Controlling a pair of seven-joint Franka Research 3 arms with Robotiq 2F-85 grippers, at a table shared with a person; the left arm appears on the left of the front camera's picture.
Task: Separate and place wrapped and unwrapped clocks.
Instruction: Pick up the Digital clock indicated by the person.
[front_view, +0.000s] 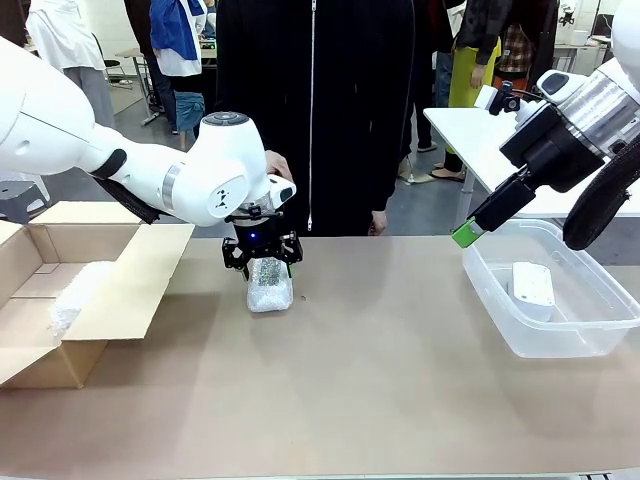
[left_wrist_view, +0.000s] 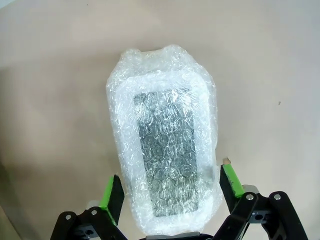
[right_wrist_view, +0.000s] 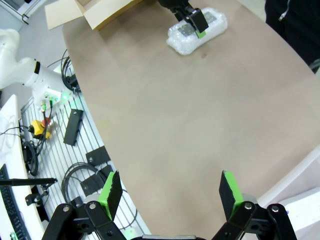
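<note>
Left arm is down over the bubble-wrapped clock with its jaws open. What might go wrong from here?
The left gripper straddles the wrapped clock near one end, so a grip there may let the bundle tilt or swing when lifted. The crinkly wrap is soft and could compress or slip between the green pads. The cardboard box already holds another wrapped bundle, and the flap could catch the load.

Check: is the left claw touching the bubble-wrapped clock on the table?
Apart. In the left wrist view the left claw straddles the wrapped clock, jaws open, with bare table showing between each green pad and the wrap.
</note>
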